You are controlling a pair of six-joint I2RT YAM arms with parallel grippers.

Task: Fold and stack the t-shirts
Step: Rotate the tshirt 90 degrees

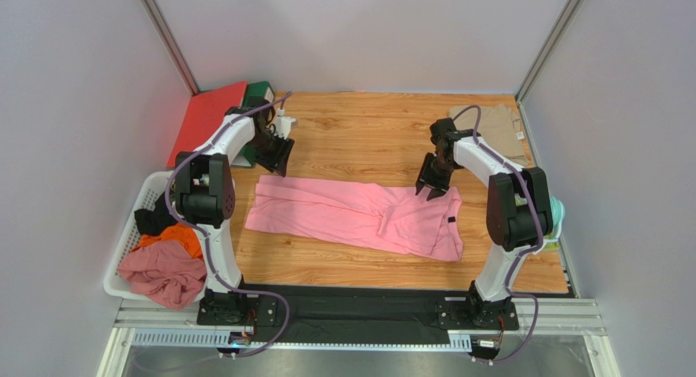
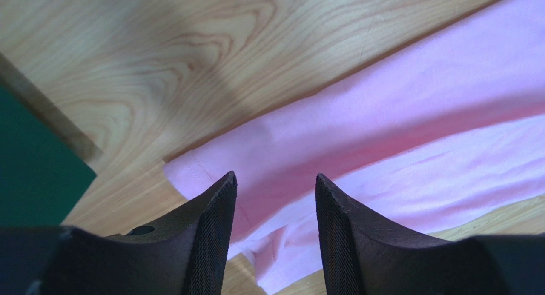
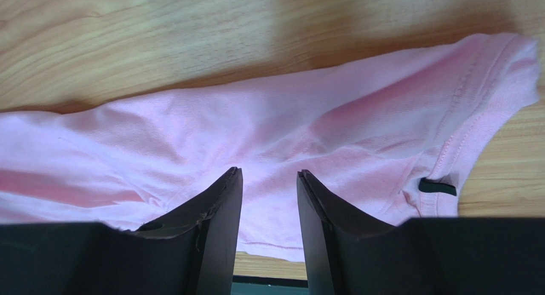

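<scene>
Two tools have their fingers narrowly apart and hold nothing. The left tool (image 1: 276,158) is over the upper left corner of the pink tee (image 1: 351,216), and the right tool (image 1: 430,189) is over its upper right. The pink tee lies mid-frame on the table (image 1: 359,140), and the khaki tee (image 1: 500,126) lies at upper right.

A fixed camera above and behind the arm bases looks down over the whole wooden table (image 1: 359,124). The wrist cameras peer closely past the left gripper (image 2: 274,175) and right gripper (image 3: 269,170) at opposite ends of one pink t-shirt (image 1: 351,218).
</scene>
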